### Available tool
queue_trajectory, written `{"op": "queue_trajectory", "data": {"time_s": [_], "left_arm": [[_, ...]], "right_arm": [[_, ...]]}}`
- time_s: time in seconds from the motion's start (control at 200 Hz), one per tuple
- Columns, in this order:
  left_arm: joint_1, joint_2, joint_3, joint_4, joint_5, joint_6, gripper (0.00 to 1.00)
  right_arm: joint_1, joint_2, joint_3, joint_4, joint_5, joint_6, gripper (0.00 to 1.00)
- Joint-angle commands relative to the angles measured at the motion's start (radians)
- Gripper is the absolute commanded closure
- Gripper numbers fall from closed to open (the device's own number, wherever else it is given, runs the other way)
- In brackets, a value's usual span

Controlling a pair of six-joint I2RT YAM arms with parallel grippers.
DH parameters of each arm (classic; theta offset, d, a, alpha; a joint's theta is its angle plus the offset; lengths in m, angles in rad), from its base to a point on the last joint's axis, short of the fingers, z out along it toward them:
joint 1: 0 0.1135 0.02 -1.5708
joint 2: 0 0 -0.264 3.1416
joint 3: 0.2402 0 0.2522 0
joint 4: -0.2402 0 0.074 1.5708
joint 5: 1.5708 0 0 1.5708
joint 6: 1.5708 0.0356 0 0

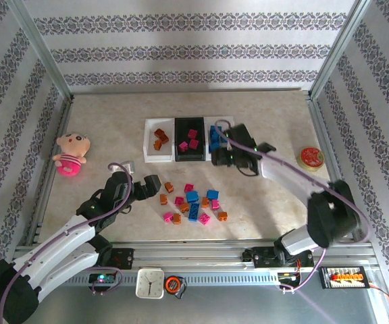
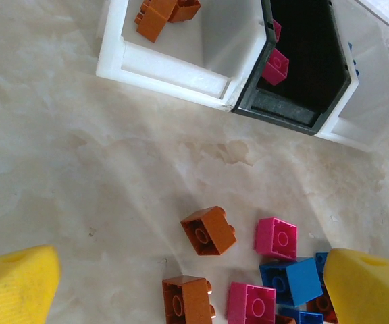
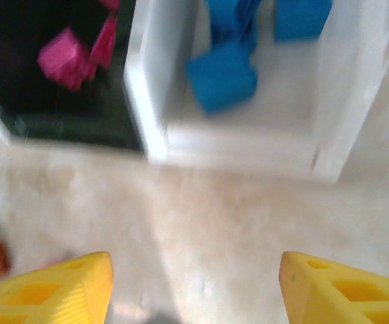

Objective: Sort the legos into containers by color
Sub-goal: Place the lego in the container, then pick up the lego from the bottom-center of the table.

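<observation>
On the counter point(image 1: 100, 128), legos point(image 1: 193, 202) in a loose scatter before the containers point(image 1: 147, 142), long axis of that row left to right. From the right wrist, blurred blue bricks point(image 3: 221, 77) in the end tray, half hidden from above by the right tool point(image 3: 194, 283), spread wide, empty. Left tool point(image 1: 148, 185) released beside the scatter.

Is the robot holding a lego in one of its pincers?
No, nothing is held. The left pincer is open above the loose bricks, and the right pincer is open and empty near the white tray of blue bricks.
</observation>
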Motion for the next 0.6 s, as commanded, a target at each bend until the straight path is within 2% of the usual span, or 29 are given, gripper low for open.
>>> {"op": "queue_trajectory", "data": {"time_s": [0.0, 0.15, 0.29, 0.595], "left_arm": [[0.0, -0.007, -0.011, 0.009, -0.012, 0.014, 0.0], [0.001, 0.003, -0.015, 0.022, -0.013, 0.016, 0.0], [0.003, 0.011, -0.028, 0.049, -0.008, 0.003, 0.0], [0.003, 0.036, -0.029, 0.059, -0.005, -0.007, 0.0]], "right_arm": [[0.081, -0.124, -0.149, -0.071, 0.024, 0.062, 0.33], [0.234, -0.243, -0.28, -0.171, 0.038, 0.157, 0.33], [0.351, -0.277, -0.355, -0.185, 0.037, 0.244, 0.32], [0.383, -0.176, -0.377, -0.027, 0.018, 0.252, 0.32]]}}
